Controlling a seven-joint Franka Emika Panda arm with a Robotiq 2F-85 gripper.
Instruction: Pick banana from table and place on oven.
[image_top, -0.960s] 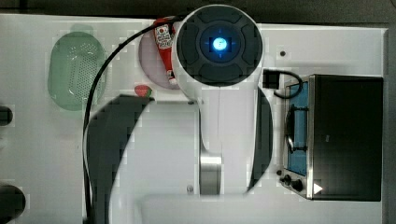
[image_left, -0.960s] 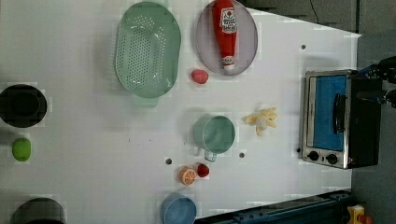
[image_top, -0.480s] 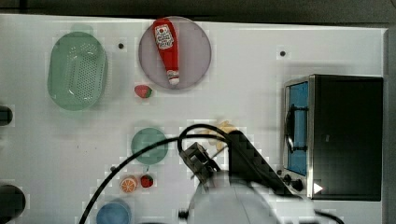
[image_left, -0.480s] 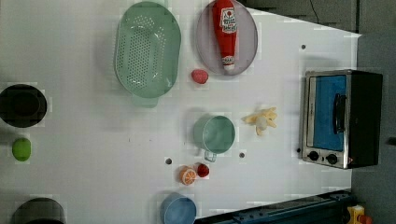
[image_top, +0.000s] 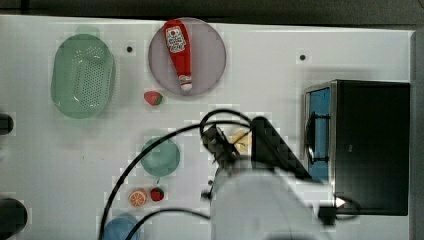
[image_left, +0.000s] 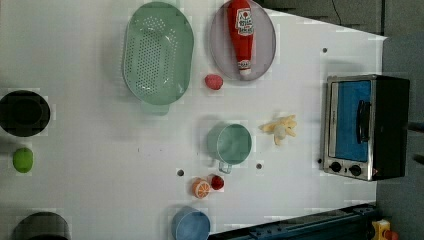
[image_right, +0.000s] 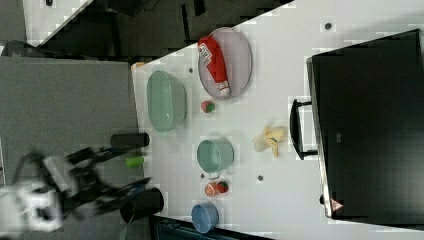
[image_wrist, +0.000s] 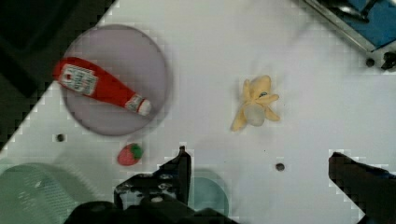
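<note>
Banana (image_wrist: 254, 105) lies free before the spread claw (image_wrist: 259, 161) in wrist view, half-hidden under the arm in top view.

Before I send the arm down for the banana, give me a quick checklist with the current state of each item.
1. Pincer open wide, nothing between the fingers: ok.
2. Banana lying free on the table, nothing touching it: ok.
3. Banana between the green cup and the oven, apart from both: ok.
4. Oven top bare for the placement: ok.
5. Oven door closed: ok.
6. Pincer centred over the banana: not ok; in the wrist view the banana sits off from the fingers.
</note>
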